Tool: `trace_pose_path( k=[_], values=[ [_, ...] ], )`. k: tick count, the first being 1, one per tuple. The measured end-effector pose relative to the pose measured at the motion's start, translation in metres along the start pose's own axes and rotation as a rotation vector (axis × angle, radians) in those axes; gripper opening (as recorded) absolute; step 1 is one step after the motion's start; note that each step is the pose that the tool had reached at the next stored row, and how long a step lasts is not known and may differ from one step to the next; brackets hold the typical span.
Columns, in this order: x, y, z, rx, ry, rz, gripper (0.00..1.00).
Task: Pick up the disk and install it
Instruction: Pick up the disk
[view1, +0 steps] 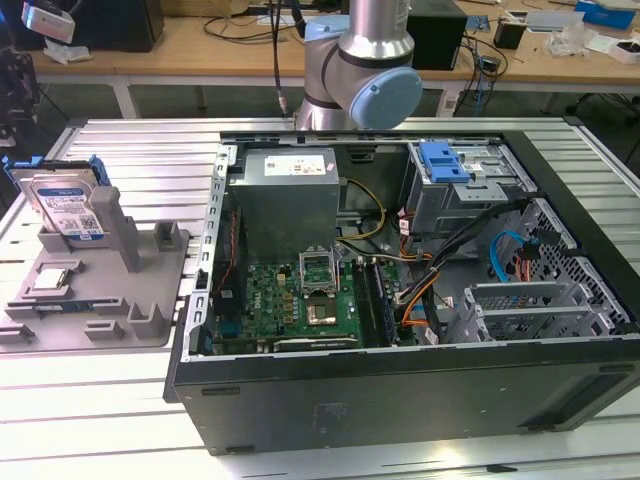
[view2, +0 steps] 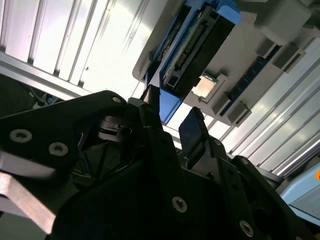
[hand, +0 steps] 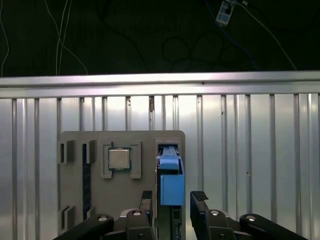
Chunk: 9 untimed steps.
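The tool has its two black fingers apart and holds nothing; in the first wrist view the blue-framed top edge of the disk lines up with the gap between them. The disk stands on edge in a slot of the grey holder on the slatted table, at the exterior view's left of the open computer case. The approach looks to be the step in hand. It should go well if the fingers straddle the disk evenly, meet its flat faces squarely and stay clear of the holder's posts.
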<state>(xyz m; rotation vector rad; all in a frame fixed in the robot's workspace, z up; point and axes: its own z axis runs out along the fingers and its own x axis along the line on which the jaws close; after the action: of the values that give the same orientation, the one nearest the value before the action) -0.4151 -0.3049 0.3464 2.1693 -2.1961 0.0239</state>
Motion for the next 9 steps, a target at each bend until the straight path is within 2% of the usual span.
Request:
trace_pose_path(
  k=[9],
  values=[
    [-0.0003, 0.0022, 0.0064, 0.0001, -0.0001, 0.0, 0.44]
  ],
)
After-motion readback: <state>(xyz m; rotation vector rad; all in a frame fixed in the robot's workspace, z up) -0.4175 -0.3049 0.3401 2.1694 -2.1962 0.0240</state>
